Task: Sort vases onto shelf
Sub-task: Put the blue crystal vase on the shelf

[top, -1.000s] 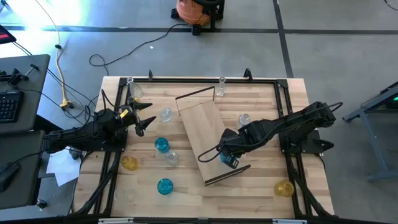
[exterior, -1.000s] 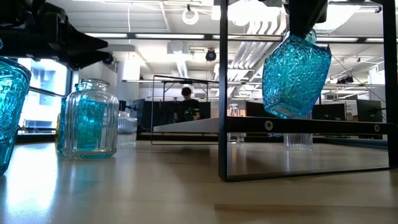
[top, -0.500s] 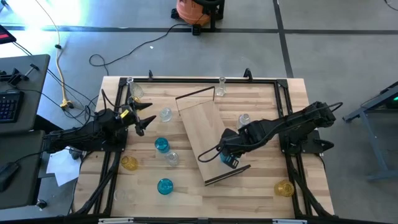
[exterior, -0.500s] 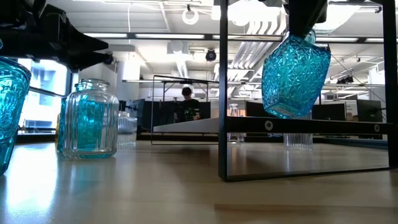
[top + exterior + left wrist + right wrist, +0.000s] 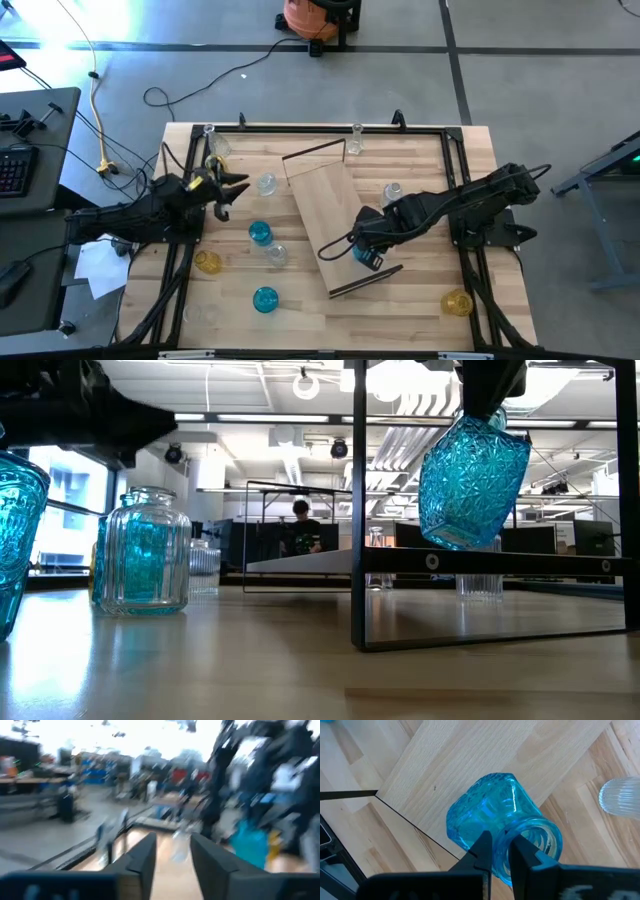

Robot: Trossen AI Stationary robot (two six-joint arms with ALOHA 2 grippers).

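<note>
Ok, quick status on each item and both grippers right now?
Right gripper: shut on blue vase's rim.
Blue vase: held, tilted, above the shelf's near end.
Shelf: lying diagonally on table, surface bare.
Left gripper: holding nothing, over table's left edge.
Other vases: standing on table.

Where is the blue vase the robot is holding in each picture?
High view: blue vase under the right end effector, at the shelf's near end.
Low view: blue vase hanging tilted at upper right.
Left wrist view: too blurred to tell.
Right wrist view: blue vase in the middle, rim pinched.
Shared landmark: the shelf.
</note>
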